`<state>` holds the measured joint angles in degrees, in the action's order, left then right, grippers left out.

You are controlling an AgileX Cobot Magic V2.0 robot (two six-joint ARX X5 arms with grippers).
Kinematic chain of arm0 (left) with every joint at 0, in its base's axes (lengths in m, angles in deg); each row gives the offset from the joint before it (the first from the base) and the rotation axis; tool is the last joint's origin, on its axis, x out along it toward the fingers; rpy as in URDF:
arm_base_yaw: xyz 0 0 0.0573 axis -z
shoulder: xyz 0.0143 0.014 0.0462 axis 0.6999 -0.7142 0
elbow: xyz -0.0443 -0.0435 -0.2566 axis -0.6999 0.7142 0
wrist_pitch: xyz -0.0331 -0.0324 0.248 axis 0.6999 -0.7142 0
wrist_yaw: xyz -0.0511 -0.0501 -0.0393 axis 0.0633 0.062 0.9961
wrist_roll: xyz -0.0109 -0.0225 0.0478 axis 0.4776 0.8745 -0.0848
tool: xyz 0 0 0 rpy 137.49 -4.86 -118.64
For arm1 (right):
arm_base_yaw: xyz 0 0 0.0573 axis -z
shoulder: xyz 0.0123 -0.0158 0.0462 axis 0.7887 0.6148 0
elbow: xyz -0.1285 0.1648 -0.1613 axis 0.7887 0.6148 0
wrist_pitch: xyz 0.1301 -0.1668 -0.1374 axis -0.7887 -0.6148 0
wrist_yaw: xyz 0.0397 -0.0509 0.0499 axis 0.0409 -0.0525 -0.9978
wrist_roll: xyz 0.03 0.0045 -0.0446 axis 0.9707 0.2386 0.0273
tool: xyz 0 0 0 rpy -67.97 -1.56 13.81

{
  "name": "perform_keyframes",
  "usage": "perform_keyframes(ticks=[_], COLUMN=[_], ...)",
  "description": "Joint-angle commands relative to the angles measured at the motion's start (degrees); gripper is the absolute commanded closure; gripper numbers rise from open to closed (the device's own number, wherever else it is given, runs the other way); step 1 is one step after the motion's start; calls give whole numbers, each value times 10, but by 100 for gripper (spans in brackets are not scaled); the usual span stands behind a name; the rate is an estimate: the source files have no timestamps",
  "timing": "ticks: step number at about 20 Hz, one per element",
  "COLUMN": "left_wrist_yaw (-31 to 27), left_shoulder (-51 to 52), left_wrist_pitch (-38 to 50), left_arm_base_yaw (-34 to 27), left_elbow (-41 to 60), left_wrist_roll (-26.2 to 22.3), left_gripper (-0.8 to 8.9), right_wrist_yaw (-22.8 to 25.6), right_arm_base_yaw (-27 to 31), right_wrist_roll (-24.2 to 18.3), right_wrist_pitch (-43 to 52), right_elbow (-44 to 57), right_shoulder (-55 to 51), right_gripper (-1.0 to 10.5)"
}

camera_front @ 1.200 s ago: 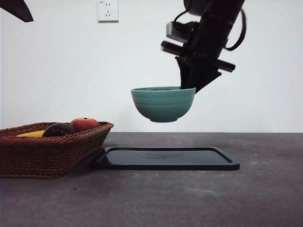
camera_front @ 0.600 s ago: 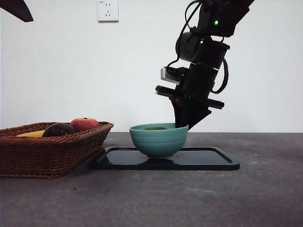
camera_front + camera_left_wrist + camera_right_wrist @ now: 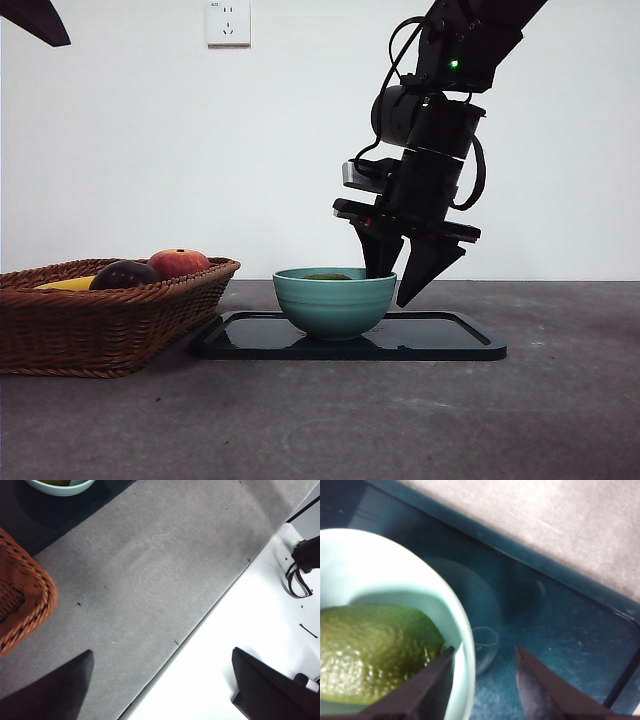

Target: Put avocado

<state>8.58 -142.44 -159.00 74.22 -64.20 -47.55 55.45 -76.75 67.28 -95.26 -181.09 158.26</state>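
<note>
Backdrop: white wall with a socket (image 3: 228, 21); grey bench (image 3: 400, 420) carrying a black tray (image 3: 450, 340) and a wicker basket (image 3: 100, 320).
Avocado: the avocado (image 3: 370, 650) is seen lying inside the teal bowl (image 3: 335, 300), which is set on the tray.
Right claw (image 3: 405, 275): jaws parted astride the bowl's rim, one inside, one outside; nothing appears to be gripped, though contact with the rim is hard to judge.
Left claw (image 3: 160, 690): held wide open and empty, well apart.
Release: a straight upward lift is advised, so the rim is not snagged.

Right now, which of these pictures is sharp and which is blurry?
The right wrist view is soft: the avocado and the bowl rim are fuzzy. The front view is crisp, with the tray mirroring the bowl. The left wrist view is sharp on the table.
</note>
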Motion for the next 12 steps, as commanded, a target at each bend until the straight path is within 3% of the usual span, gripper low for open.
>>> perform_keyframes(ticks=[1,7,12], left_wrist_yaw=[2,2,2], left_shoulder=[-5,-5,-5], left_wrist_pitch=[4,7,7], left_arm_base_yaw=[4,4,4], left_elbow=[-10,-10,-10], left_wrist_roll=[-5,-5,-5], left_gripper=[381,381,381], right_wrist_yaw=[9,14,-16], right_arm_base_yaw=[0,9,8], right_wrist_roll=[-2,-18,-19], right_wrist_pitch=[0,-70,-150], right_elbow=[-13,-13,21], right_shoulder=[-17,-180,-333], right_gripper=[745,745,738])
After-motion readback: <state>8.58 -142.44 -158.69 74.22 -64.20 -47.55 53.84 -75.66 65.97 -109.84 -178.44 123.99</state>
